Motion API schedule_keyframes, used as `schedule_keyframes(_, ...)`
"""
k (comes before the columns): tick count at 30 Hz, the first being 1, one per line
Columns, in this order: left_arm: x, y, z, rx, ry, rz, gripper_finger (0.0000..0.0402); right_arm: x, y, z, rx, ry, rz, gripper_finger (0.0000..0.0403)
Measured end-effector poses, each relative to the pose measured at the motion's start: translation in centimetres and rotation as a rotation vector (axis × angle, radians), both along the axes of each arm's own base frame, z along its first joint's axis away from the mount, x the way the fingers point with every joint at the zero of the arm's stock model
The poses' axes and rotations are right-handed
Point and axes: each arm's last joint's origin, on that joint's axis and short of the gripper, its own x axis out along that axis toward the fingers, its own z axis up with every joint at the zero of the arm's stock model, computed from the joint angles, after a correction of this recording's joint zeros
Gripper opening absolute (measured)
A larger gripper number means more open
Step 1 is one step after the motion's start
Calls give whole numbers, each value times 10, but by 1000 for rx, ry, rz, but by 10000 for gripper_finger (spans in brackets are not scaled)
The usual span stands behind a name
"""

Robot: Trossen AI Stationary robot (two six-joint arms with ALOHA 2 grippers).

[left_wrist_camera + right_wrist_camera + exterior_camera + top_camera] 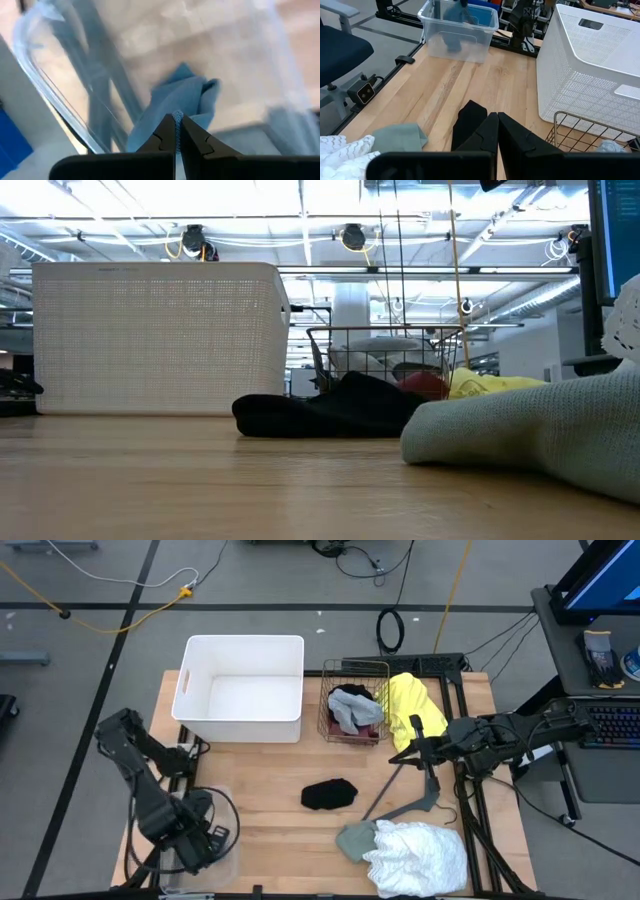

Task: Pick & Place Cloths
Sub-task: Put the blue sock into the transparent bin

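My left gripper (177,116) points down into a clear plastic bin (457,30) at the table's near left corner, shut on a blue-grey cloth (182,97). My right gripper (497,122) is shut and holds nothing. It hovers at the right, beside the yellow cloth (415,705), which lies by the wire basket. The black cloth (328,794) lies mid-table. A grey-green cloth (355,838) and the frilly white cloth (420,855) lie at the near right. Grey cloths (352,708) sit in a wire basket (330,725). My left gripper pinches a bunched top edge of the blue-grey cloth (178,118) between its two fingertips, from above, pointing down. The cloth hangs slack below the fingers inside the clear bin; whether its lower end touches the bin's floor I cannot tell.
A white plastic bin (245,650) stands at the far left of the table, the wire basket to its right. A flat grey hanger (410,802) lies between the black cloth and the right arm. Bare wood lies between the clear bin and the black cloth.
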Motion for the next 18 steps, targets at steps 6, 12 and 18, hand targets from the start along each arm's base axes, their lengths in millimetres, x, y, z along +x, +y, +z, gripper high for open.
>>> schedule_keyframes(6, -1, 8, -27, 90, 59, 11, 0, 0, 0, 0, 0, 0, 0, 1)
schedule_keyframes(12, 3, 9, -44, 65, 50, -35, 1, 0, 0, 0, 0, 0, 0, 1)
schedule_keyframes(18, 5, 6, -49, 34, 19, -105, 6, 0, 0, 0, 0, 0, 0, 1)
